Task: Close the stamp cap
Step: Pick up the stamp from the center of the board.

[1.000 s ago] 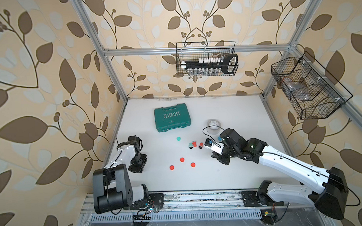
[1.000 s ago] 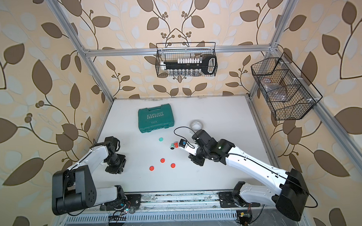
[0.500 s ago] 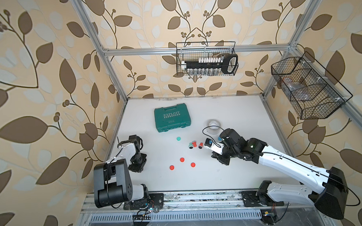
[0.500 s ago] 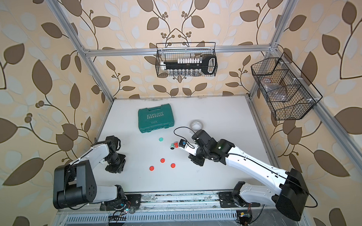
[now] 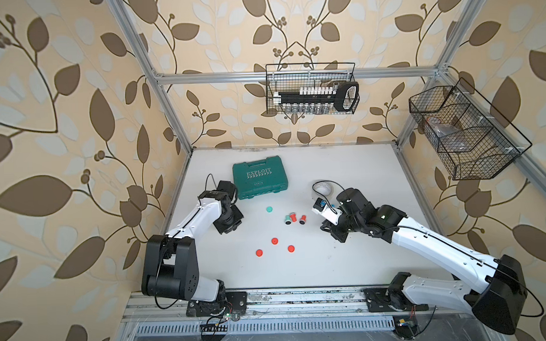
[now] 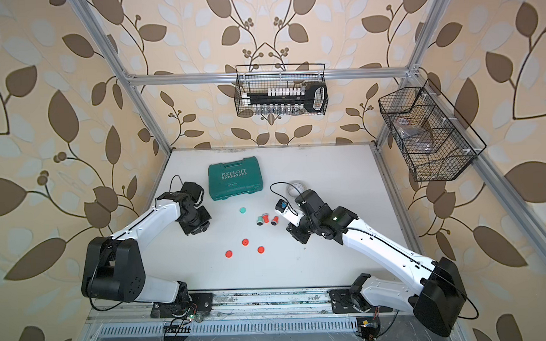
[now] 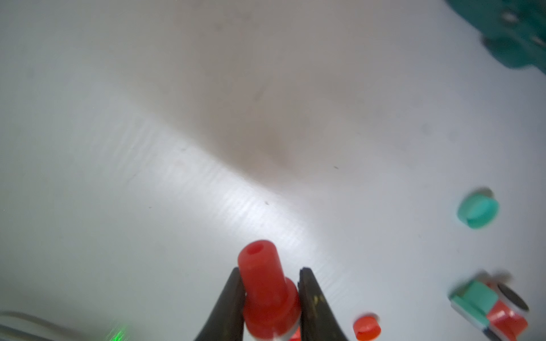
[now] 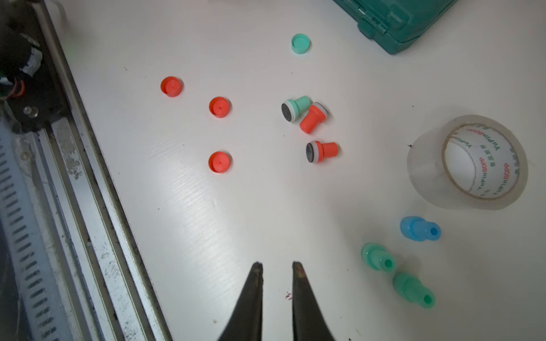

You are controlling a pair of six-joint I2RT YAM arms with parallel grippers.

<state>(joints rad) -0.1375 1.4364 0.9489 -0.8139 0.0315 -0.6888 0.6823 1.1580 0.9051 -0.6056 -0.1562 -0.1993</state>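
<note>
left gripper is clamped on a red stamp, jaws against its wide collar, the narrow handle end with a small hole pointing out past the tips. the stamp's pad end is hidden between the jaws, so i cannot tell if it is capped. in a top view this gripper sits low over the left side of the table, just in front of the green case. right gripper is nearly closed, a narrow gap, nothing in it, over bare table on the right side. three red caps lie loose mid-table toward the front, apart from each other and from both grippers. a teal cap lies alone nearer the case. between the grippers a teal stamp and a second red stamp lie on their sides touching, with a third red stamp just beside them. dark pads show bare on the teal one and the third. a tape roll stands near the right gripper, with a blue stamp and two more teal stamps standing upright beside it.
</note>
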